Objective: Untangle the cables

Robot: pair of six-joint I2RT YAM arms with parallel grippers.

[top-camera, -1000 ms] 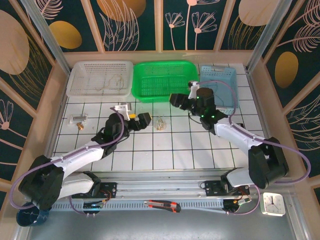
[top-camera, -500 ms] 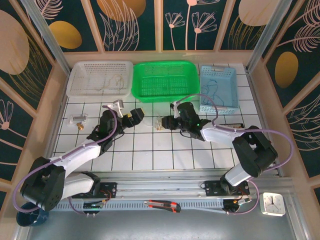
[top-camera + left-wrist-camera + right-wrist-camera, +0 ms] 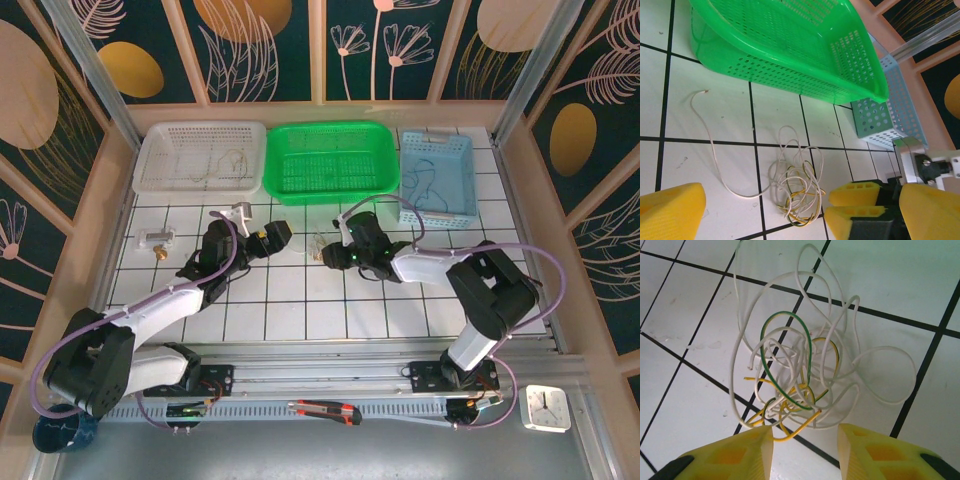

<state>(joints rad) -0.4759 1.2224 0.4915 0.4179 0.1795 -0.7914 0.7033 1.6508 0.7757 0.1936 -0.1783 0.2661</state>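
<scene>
Lying on white tiled table [image 3: 300, 300], cables [image 3: 800, 375]; left pincer [image 3: 273, 237] wide, right pincer [image 3: 805, 434] half-open, both empty.

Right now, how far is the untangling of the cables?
Not done yet: one cable lies in the white basket, another in the blue basket. In hand: the right claw is at the knotted clump on the tiles, jaws apart; the left claw is open beside it. Left: the clump's white, yellow and green wires remain tangled.
</scene>
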